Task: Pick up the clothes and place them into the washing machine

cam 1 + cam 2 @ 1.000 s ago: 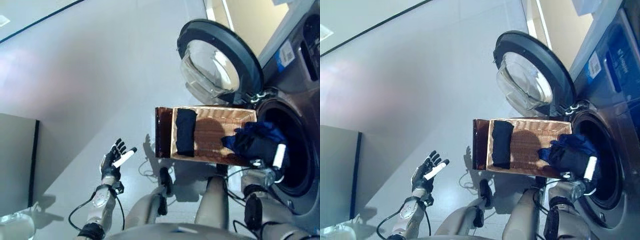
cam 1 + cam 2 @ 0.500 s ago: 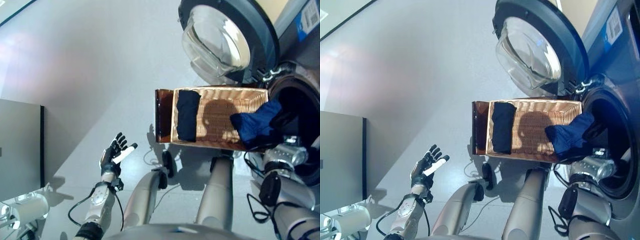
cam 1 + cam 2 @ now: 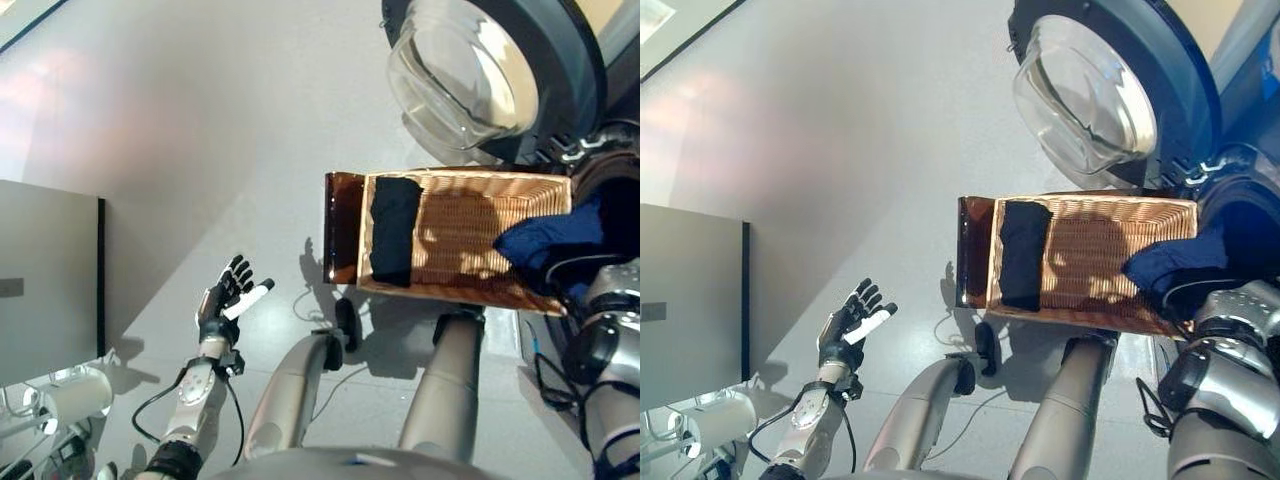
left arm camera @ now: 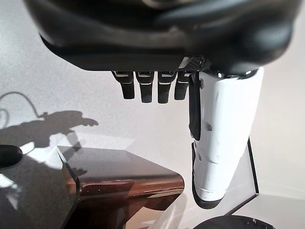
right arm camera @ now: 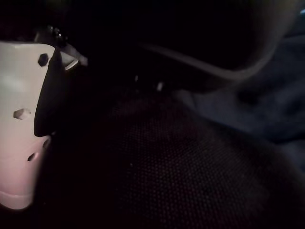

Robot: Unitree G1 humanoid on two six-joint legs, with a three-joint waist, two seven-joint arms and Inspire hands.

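Note:
A shallow wicker basket (image 3: 470, 200) rests on a low dark brown box (image 3: 342, 228) beside the washing machine. A black folded garment (image 3: 395, 240) lies at the basket's left end. A dark blue garment (image 3: 545, 243) hangs over the basket's right end and reaches into the machine's dark drum opening (image 3: 1250, 215). My right hand (image 5: 19, 124) is inside the drum, with dark cloth (image 5: 190, 176) pressed close against it and blue cloth (image 5: 286, 109) beside it. My left hand (image 3: 226, 303) is open and empty, held over the floor at the lower left.
The machine's round glass door (image 3: 480, 75) stands open above the basket. A grey cabinet (image 3: 45, 280) stands at the far left. Bare grey floor (image 3: 200, 130) lies between the cabinet and the basket.
The view has shifted. My right hand has gone from the basket's right end into the drum with the blue garment. The left hand has stayed in place.

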